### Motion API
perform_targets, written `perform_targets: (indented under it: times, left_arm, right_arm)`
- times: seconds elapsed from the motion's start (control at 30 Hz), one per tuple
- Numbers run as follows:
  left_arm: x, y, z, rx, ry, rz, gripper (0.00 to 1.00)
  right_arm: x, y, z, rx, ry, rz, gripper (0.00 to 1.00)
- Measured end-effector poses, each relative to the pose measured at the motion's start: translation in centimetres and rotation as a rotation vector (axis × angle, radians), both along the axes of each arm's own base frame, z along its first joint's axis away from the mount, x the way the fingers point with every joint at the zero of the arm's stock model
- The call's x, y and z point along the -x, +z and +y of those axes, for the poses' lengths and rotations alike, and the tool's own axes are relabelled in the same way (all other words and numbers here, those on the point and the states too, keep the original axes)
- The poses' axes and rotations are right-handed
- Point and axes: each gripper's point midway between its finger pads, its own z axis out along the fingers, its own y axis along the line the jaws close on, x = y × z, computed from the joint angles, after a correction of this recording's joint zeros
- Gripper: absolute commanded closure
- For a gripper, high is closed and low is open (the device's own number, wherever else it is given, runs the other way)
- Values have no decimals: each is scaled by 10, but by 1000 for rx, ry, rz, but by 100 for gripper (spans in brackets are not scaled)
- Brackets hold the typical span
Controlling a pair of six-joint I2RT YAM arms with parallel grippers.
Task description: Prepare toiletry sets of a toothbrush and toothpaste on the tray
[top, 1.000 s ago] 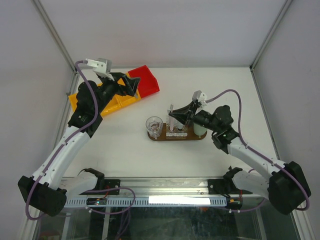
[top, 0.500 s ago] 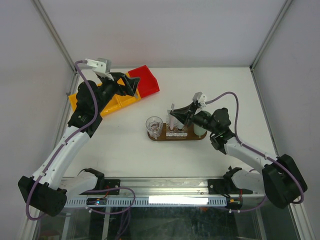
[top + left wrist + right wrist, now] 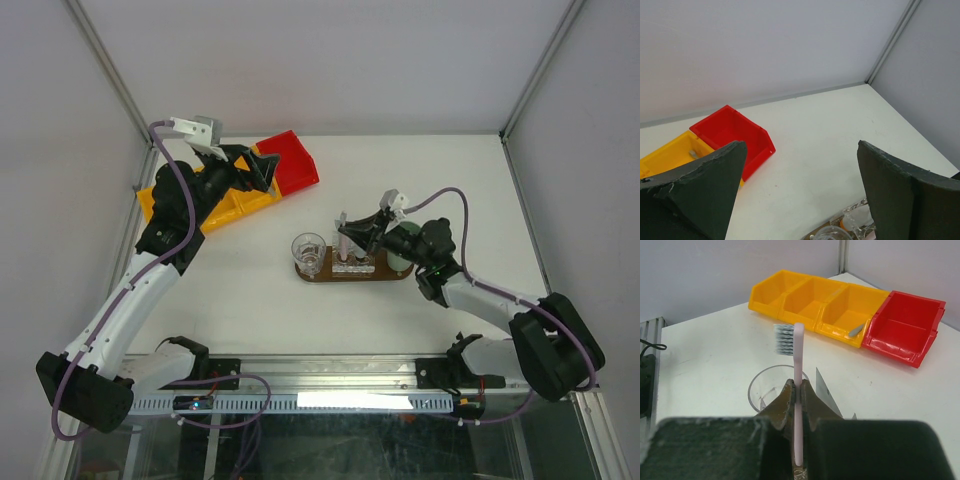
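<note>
The dark brown oval tray (image 3: pixel 385 275) lies mid-table. A clear glass (image 3: pixel 308 251) stands on its left end and a mint-green cup (image 3: pixel 399 260) on its right. My right gripper (image 3: pixel 352 236) is over the tray's middle, shut on an upright pale pink toothbrush (image 3: pixel 798 365) with its bristles at the top. In the right wrist view the glass (image 3: pixel 765 385) is just behind my fingers (image 3: pixel 812 395). A flat grey tube end (image 3: pixel 826 390) shows to their right. My left gripper (image 3: pixel 262 170) is open and empty above the bins.
A row of yellow bins (image 3: pixel 215 205) and a red bin (image 3: pixel 292 168) sit at the back left. A small grey item (image 3: pixel 856 330) lies in the yellow bin nearest the red one (image 3: pixel 905 325). White walls enclose the table.
My right gripper has come down a little over the tray, still holding the toothbrush. The left arm has not moved.
</note>
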Motion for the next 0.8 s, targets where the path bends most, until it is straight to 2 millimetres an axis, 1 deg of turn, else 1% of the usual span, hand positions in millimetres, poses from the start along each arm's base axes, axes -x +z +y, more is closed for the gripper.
perform_targets:
  times: [0.17, 0.43, 0.67, 0.8]
  left_arm:
    - [0, 0, 0, 0, 0, 0, 4]
    - [0, 0, 0, 1, 0, -1, 4]
    - [0, 1, 0, 2, 0, -2, 4]
    - [0, 0, 0, 1, 0, -1, 4]
  right_arm:
    - [-2, -6, 2, 14, 9, -25, 100]
    - [2, -27, 0, 23, 17, -40, 100]
    - [1, -24, 0, 5, 9, -72, 100]
    - [-2, -28, 1, 3, 5, -72, 100]
